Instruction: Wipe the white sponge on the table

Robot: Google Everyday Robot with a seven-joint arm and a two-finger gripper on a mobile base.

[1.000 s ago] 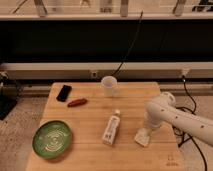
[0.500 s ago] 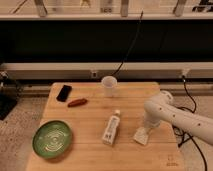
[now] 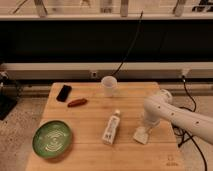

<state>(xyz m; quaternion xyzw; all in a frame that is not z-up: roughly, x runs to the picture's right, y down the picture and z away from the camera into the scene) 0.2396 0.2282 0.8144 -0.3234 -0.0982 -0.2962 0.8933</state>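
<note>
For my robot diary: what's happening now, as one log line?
gripper: at white sponge | white sponge: held in gripper | bottle: lying beside sponge

Gripper (image 3: 145, 126) pressing down at the table's (image 3: 150, 156) right side, covering the sponge's (image 3: 140, 136) upper end. Arm (image 3: 182, 118) running off right edge. Table's near edge getting cropped below. Bottle (image 3: 111, 129) label too small to read.

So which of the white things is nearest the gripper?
The white sponge, held at the gripper's tip at the table's right front; the bottle lies left, the cup stands farther back.
</note>
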